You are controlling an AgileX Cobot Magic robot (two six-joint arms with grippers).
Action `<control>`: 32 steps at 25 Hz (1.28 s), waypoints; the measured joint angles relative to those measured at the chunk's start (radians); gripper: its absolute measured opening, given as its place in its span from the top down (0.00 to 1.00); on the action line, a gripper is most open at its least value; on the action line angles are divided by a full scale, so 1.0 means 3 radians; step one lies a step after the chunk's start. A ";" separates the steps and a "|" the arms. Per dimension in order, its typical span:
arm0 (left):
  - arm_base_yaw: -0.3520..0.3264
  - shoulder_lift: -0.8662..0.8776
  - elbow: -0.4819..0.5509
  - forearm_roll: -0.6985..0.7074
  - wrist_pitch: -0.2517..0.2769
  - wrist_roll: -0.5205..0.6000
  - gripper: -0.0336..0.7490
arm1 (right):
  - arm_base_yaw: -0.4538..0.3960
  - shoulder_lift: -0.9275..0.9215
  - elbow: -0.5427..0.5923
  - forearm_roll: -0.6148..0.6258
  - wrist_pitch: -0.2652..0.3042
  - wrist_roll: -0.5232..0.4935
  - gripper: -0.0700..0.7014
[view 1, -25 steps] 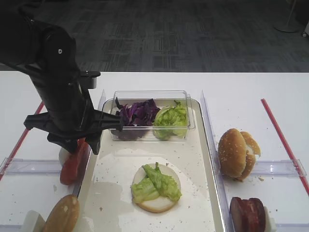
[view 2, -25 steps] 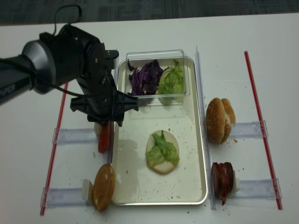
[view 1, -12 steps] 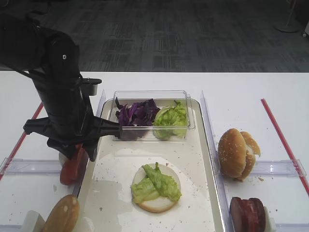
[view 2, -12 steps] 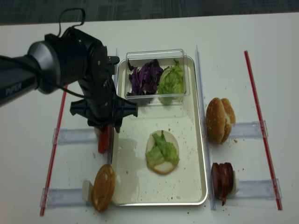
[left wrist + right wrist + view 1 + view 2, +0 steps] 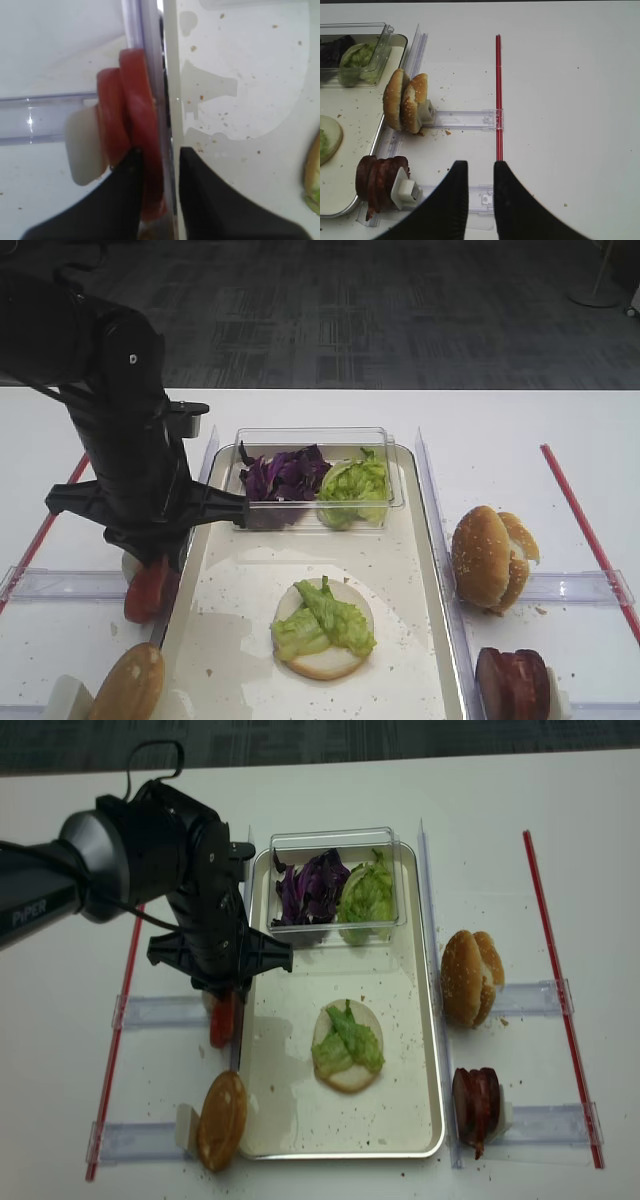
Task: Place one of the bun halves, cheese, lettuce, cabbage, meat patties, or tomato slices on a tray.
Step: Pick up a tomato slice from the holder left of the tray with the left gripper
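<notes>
Two tomato slices [image 5: 142, 125] stand on edge in a clear rack just left of the tray [image 5: 240, 570]. My left gripper [image 5: 160, 152] points down over them, closing on the slice nearest the tray, with one finger between the two slices and the other on the tray side of the rim. On the tray lies a bun half [image 5: 322, 660] topped with lettuce [image 5: 325, 615]. A clear tub holds cabbage [image 5: 285, 475] and more lettuce [image 5: 352, 485]. My right gripper [image 5: 477, 164] hangs shut and empty above the table, right of the meat patties [image 5: 380, 182].
Bun halves [image 5: 490, 555] stand in a rack right of the tray, above the patties [image 5: 515, 680]. Another bun half [image 5: 130, 685] leans in the lower left rack. Red strips [image 5: 585, 530] run along both sides of the table. The left arm [image 5: 120, 430] hides part of the tray's left rim.
The left gripper has come down onto the tomato slices and its jaws have narrowed around one slice. The right gripper has not moved.
</notes>
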 joint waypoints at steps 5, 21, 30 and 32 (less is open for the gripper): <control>0.0000 0.0000 0.0000 0.0023 0.0005 0.0000 0.89 | 0.0000 0.0000 0.0000 0.0000 0.0000 0.0000 0.68; 0.0000 -0.0009 0.0000 0.0050 0.0030 0.0000 0.93 | 0.0000 0.0000 0.0000 0.0000 0.0000 0.0000 0.68; 0.0000 -0.0359 0.0000 0.0050 0.0197 0.0076 0.93 | 0.0000 0.0000 0.0000 0.0000 0.0000 0.0000 0.68; 0.0000 -0.0444 0.0000 0.0009 0.0231 0.0118 0.93 | 0.0000 0.0000 0.0000 0.0000 0.0000 0.0000 0.68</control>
